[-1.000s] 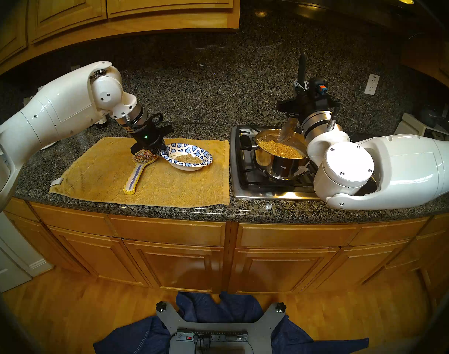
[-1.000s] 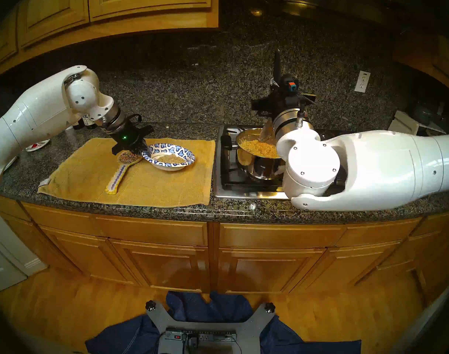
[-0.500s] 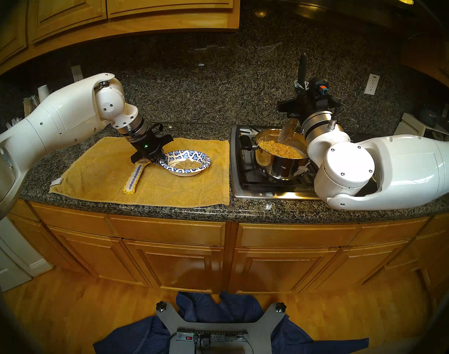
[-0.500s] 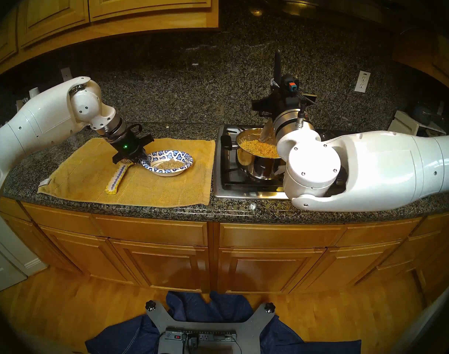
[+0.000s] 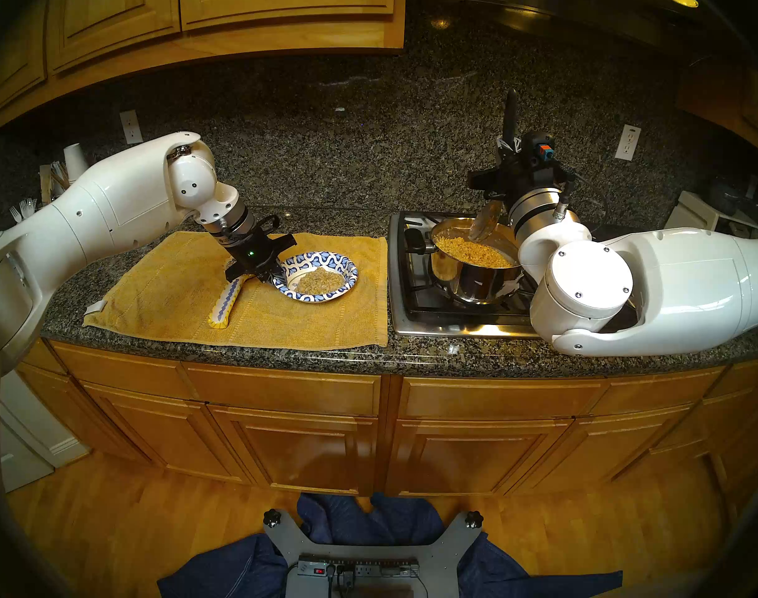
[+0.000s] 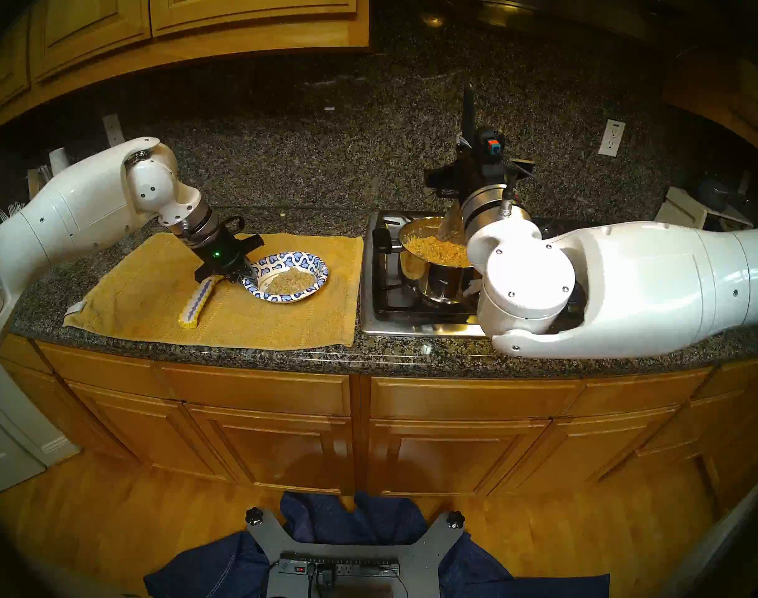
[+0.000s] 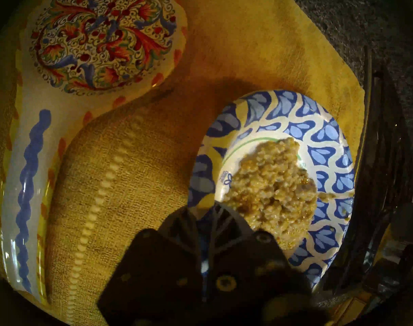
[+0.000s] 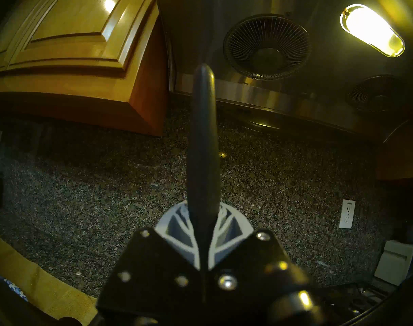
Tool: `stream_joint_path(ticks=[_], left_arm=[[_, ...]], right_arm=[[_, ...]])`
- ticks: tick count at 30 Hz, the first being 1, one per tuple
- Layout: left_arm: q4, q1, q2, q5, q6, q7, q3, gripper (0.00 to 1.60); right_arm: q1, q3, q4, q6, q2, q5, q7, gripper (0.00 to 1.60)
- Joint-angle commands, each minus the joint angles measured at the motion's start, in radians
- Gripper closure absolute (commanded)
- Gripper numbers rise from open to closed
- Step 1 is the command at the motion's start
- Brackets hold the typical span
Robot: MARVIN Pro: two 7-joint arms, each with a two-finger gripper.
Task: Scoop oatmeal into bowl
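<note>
Home kitchen, indicated by wooden cabinets [image 5: 282, 6], granite countertop [image 5: 411, 355] with matching backsplash, gas stove [image 5: 416, 308], range hood [image 8: 266, 48] and wall outlets [image 5: 627, 142]

Wood cabinets [image 5: 282, 429], granite backsplash [image 5: 325, 131], hardwood floor [image 5: 109, 532], hood lamp [image 8: 372, 31] lit.

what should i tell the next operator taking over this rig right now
Left hand: shut on the rim of the bowl, which sits on the yellow towel beside the spoon rest.
Right hand: shut on the spoon handle, scoop end above the pot on the stove.
Done: one portion of oatmeal is in the bowl.
Left: much oatmeal remains in the pot; scoop more across if wanted, then release the bowl and set the spoon on the rest.
</note>
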Motion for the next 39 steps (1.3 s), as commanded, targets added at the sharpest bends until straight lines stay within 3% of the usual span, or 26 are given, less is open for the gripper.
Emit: stream_joint_path(ticks=[1, 10, 13, 14, 15, 16, 20, 21, 22, 24, 32, 39], left_arm=[[0.019, -0.018, -0.027, 0.001, 0.002, 0.033, -0.004, 1.60], [0.066, -0.022, -0.056, 0.001, -0.014, 0.052, 0.006, 1.60], [0.074, -0.023, -0.062, 0.001, -0.016, 0.060, 0.006, 1.19], [0.074, -0.023, -0.062, 0.001, -0.016, 0.060, 0.006, 1.19], [0.073, -0.027, -0.065, 0.001, -0.026, 0.069, 0.009, 1.00], [0.076, -0.026, -0.065, 0.001, -0.023, 0.067, 0.009, 0.92], [0.081, -0.027, -0.068, 0.001, -0.022, 0.067, 0.010, 0.80], [0.084, -0.027, -0.069, 0.001, -0.021, 0.067, 0.010, 0.40], [0.084, -0.027, -0.069, 0.001, -0.021, 0.067, 0.010, 0.40], [0.085, -0.029, -0.071, 0.001, -0.020, 0.069, 0.009, 0.01], [0.083, -0.036, -0.069, 0.001, -0.021, 0.077, -0.002, 0.00], [0.028, -0.069, -0.035, 0.001, -0.019, 0.072, -0.025, 0.00]], right_arm=[[0.036, 0.027, 0.000, -0.001, 0.001, -0.015, -0.002, 1.60], [0.034, 0.027, 0.005, -0.002, 0.000, -0.014, 0.000, 1.60], [0.034, 0.027, 0.007, -0.003, -0.001, -0.014, 0.001, 1.60], [0.034, 0.027, 0.007, -0.003, -0.001, -0.014, 0.001, 1.60], [0.035, 0.027, 0.009, -0.003, -0.002, -0.013, 0.002, 1.60], [0.035, 0.028, 0.009, -0.004, -0.002, -0.013, 0.003, 1.60], [0.036, 0.028, 0.010, -0.004, -0.002, -0.013, 0.004, 1.60], [0.036, 0.029, 0.011, -0.004, -0.003, -0.012, 0.004, 1.60], [0.036, 0.029, 0.011, -0.004, -0.003, -0.012, 0.004, 1.60], [0.036, 0.029, 0.011, -0.004, -0.003, -0.012, 0.003, 1.60], [0.036, 0.030, 0.012, -0.004, -0.006, -0.009, 0.003, 1.60], [0.034, 0.029, 0.013, -0.006, -0.007, -0.009, 0.001, 1.60]])
